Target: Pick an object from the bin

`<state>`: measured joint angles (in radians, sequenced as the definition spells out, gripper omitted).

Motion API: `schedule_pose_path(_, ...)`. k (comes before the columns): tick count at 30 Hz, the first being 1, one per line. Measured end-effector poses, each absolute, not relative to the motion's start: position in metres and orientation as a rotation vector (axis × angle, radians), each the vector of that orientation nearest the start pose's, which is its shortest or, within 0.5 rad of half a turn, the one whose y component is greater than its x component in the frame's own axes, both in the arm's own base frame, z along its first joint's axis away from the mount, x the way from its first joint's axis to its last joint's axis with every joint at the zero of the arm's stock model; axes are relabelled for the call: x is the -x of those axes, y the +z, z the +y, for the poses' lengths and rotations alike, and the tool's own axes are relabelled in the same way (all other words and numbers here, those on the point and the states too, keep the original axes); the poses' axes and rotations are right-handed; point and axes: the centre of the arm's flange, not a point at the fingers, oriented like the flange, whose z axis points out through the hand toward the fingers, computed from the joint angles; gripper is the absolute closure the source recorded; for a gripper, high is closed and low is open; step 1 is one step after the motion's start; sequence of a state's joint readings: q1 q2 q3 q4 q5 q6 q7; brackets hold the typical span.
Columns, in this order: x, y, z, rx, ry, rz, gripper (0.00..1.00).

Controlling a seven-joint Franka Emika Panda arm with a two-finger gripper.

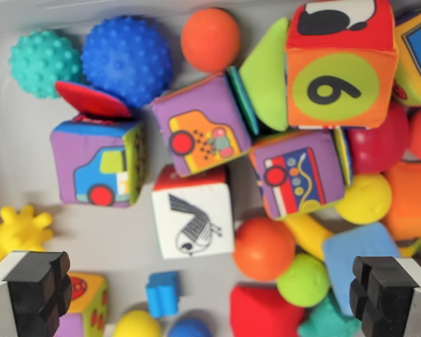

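cubes [200,132]: seven; orange balls [210,39]: two

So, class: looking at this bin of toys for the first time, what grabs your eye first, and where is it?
Probably the big orange fabric cube with the 6 in a green circle, top right. Next, the dark blue bumpy ball at top left, then the white cube with a bird drawing near the centre.
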<state>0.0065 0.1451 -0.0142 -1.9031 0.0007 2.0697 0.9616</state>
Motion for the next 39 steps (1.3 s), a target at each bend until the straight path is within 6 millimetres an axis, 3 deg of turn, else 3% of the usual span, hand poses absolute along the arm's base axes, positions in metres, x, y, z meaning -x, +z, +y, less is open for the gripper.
schedule_pose_path(39, -0.609, 0.392, -0.036, 2.474, -0.023, 1.931, 0.00)
